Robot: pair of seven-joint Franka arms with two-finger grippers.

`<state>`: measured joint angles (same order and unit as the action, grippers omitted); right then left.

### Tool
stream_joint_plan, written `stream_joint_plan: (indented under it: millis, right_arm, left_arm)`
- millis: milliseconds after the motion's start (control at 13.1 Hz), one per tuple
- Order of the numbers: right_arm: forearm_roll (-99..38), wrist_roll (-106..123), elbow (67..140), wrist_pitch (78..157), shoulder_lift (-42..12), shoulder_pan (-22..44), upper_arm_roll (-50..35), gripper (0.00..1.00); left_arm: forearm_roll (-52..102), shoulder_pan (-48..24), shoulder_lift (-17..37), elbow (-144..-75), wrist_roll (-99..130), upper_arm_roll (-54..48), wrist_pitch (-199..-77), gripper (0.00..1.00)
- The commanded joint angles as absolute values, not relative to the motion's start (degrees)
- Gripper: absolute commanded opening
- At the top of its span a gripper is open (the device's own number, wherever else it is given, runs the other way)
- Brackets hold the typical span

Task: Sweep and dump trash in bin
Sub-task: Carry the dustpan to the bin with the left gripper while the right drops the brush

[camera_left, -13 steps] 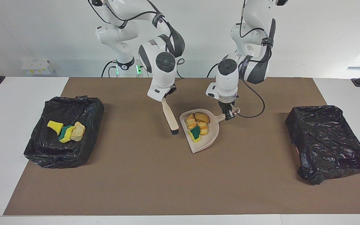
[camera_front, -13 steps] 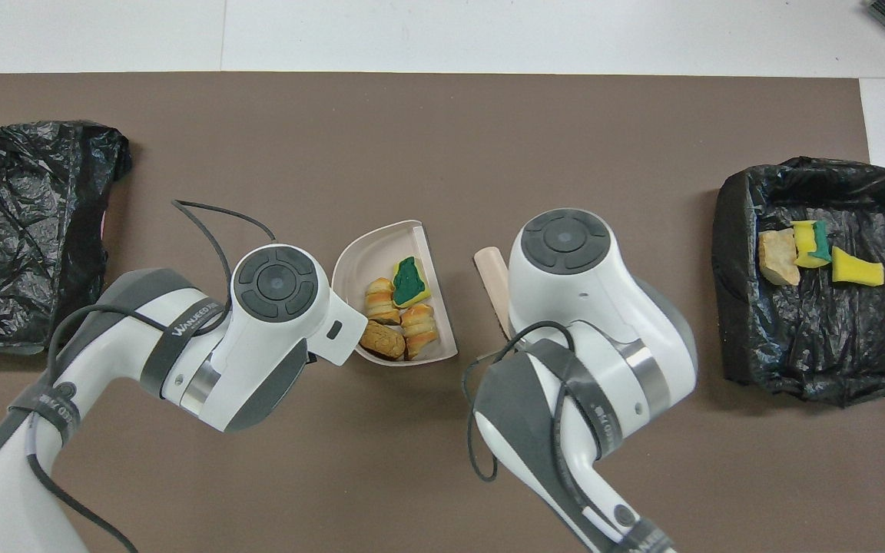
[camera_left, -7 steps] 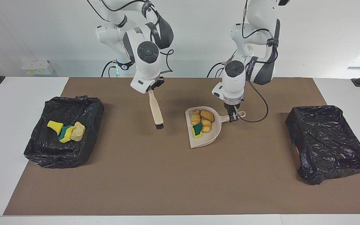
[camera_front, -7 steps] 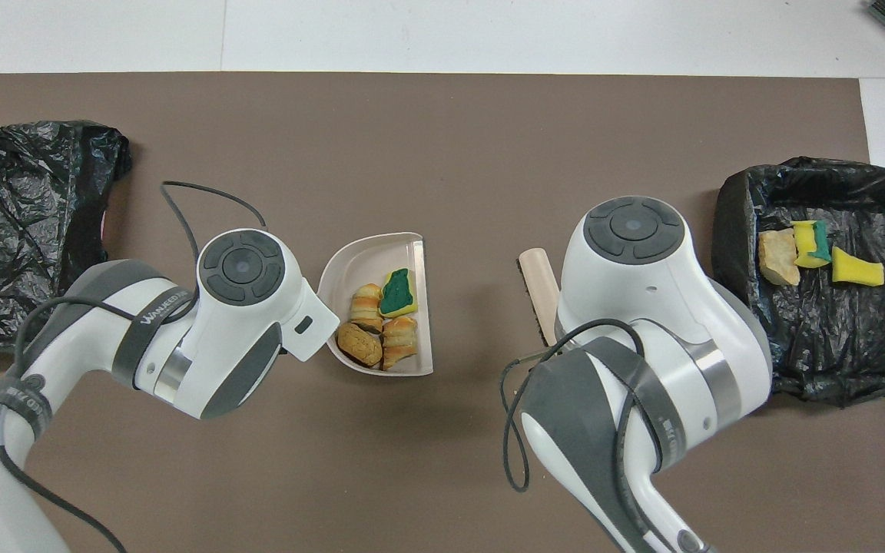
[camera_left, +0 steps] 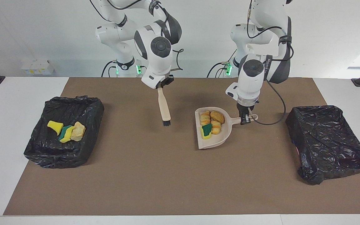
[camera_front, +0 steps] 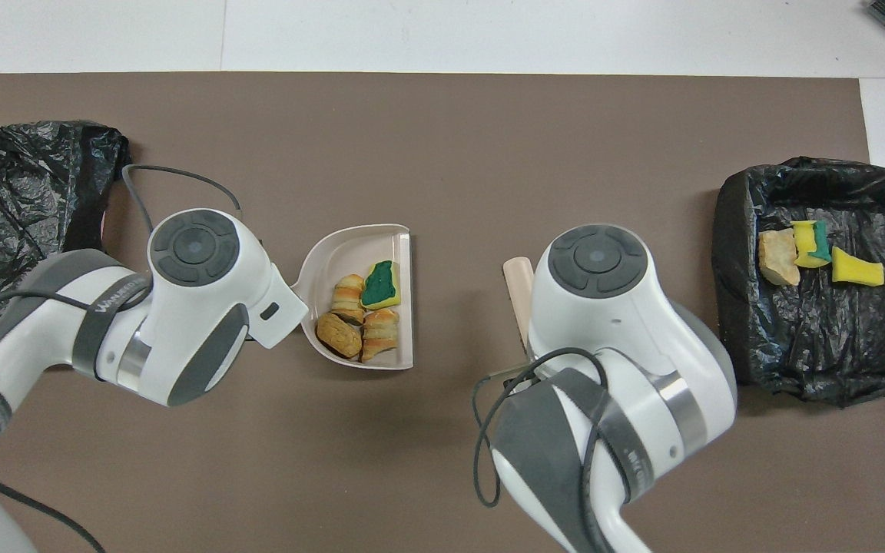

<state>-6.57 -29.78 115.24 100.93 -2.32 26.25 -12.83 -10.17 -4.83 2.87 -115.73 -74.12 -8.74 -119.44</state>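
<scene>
The beige dustpan (camera_left: pixel 212 141) (camera_front: pixel 335 250) hangs level over the middle of the brown mat. My left gripper (camera_left: pixel 245 119) is shut on its handle. Several pieces of trash (camera_left: pixel 210 123) (camera_front: pixel 362 315) lie in the pan: a green-topped yellow sponge chunk (camera_left: pixel 206 129) and tan-orange bread-like lumps. My right gripper (camera_left: pixel 161 88) is shut on the beige brush (camera_left: pixel 163 107) (camera_front: pixel 519 284). The brush hangs bristles down over the mat, beside the pan and apart from it. The bin (camera_left: pixel 87 109) (camera_front: pixel 819 361) toward the right arm's end holds three scraps (camera_left: pixel 67 130) (camera_front: pixel 803 257).
A second black-lined bin (camera_left: pixel 327 140) (camera_front: pixel 20 223) sits toward the left arm's end of the table, with nothing showing inside. The brown mat (camera_left: pixel 167 181) covers most of the white table. A cable loops from the left wrist near the dustpan's handle.
My left gripper has carried the dustpan toward the left arm's end and turned it squarer. The right gripper has drawn the brush away from the pan and lifted it.
</scene>
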Motion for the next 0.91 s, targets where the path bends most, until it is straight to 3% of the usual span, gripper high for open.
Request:
stream_joint_plan:
  millis: [0,229,610,839]
  right_arm:
    - [-8.1,-38.5,115.1,105.5,-5.3,31.8,-12.8,0.00]
    - [-10.5,-47.2,109.8,108.9,-12.6,36.3,-12.9,0.00]
    - [-11.3,-45.8,110.7,114.9,-14.2,38.6,-12.9,0.00]
    - [-11.2,-44.6,112.8,116.5,-15.2,40.0,-12.9,0.00]
  left_arm:
    - [-8.0,1.7,-1.0,-116.4,-80.9,-9.0,-117.0,0.00]
    - [-2.5,11.3,-1.2,-114.3,-89.6,-8.6,-115.8,0.00]
    - [-1.4,23.4,0.3,-110.2,-96.4,-8.3,-117.6,0.00]
    - [-1.8,29.0,4.9,-103.1,-103.9,-8.2,-117.0,0.00]
